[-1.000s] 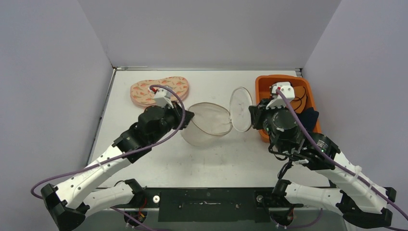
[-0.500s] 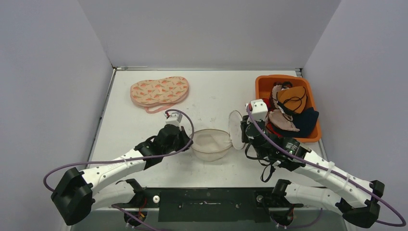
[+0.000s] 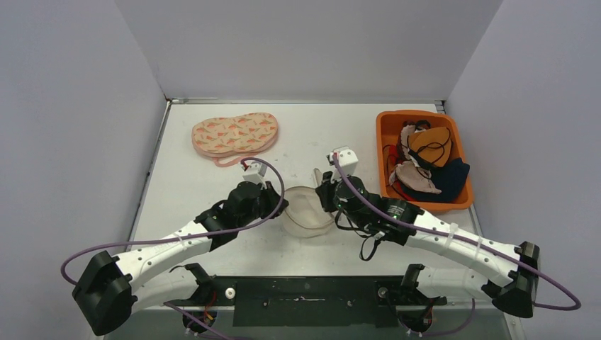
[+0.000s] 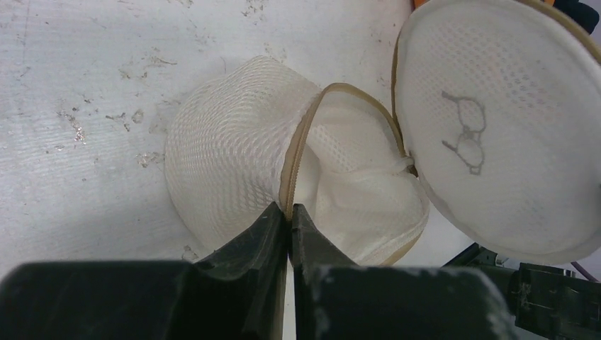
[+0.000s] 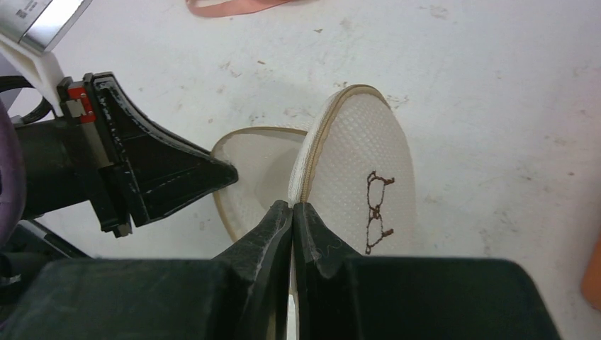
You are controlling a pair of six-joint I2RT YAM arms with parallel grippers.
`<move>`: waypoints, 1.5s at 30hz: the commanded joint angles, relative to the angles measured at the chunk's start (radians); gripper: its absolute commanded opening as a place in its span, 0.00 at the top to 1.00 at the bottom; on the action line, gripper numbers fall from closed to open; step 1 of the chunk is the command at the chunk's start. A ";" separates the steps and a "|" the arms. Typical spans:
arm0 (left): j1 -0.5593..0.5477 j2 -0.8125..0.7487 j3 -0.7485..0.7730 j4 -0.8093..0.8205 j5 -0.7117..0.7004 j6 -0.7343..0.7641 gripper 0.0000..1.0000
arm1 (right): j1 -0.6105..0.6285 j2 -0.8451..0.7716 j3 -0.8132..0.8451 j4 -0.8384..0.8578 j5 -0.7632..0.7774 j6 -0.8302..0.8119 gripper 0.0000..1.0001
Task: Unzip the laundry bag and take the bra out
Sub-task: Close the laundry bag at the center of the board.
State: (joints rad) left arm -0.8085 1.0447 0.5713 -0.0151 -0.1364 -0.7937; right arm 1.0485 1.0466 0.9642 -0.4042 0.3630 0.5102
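The laundry bag (image 3: 306, 211), a white mesh shell with a tan zipper rim, sits unzipped and gaping near the front middle of the surface (image 3: 312, 134). Its bowl half (image 4: 220, 163) rests on the surface with the opening tipped toward the right arm. Its round lid half (image 5: 354, 163) stands up on edge beside it, joined to it at one side. The lid carries a dark stitched mark (image 5: 375, 212). As far as the wrist views show, nothing lies inside the bowl but its own mesh lining.

The left end effector (image 4: 289, 210) is pinched together on the tan rim of the bowl half, at the bag's left side. The right end effector (image 5: 292, 207) is likewise clamped, on the rim of the lid half, at the bag's right side. The two face each other across the bag.

The bra (image 3: 235, 134), peach with a small orange print, lies flat at the far left of the surface, well apart from the bag, with a pink strap (image 3: 228, 161) looping out toward the arms. An orange bin (image 3: 383, 127) at the far right holds a heap of clothes (image 3: 425, 163).
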 commanded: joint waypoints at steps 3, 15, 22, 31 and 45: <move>0.008 -0.037 0.003 -0.040 -0.001 0.007 0.71 | 0.044 0.104 -0.012 0.175 -0.062 0.025 0.95; 0.009 -0.301 -0.037 -0.298 -0.177 0.014 0.40 | 0.086 0.267 -0.004 0.298 -0.080 0.027 0.95; 0.013 -0.270 -0.082 -0.285 -0.223 0.016 0.63 | 0.094 0.308 -0.011 0.424 -0.135 0.056 0.95; 0.016 -0.273 -0.156 -0.240 -0.222 -0.003 0.80 | 0.099 0.413 -0.031 0.651 -0.224 0.114 0.95; 0.013 -0.121 -0.272 0.210 0.001 -0.037 1.00 | 0.135 0.219 -0.131 0.544 0.028 0.084 0.95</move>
State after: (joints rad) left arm -0.7956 0.8379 0.2897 -0.0685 -0.2394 -0.8051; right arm 1.1694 1.4181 0.8570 0.1921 0.2436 0.6136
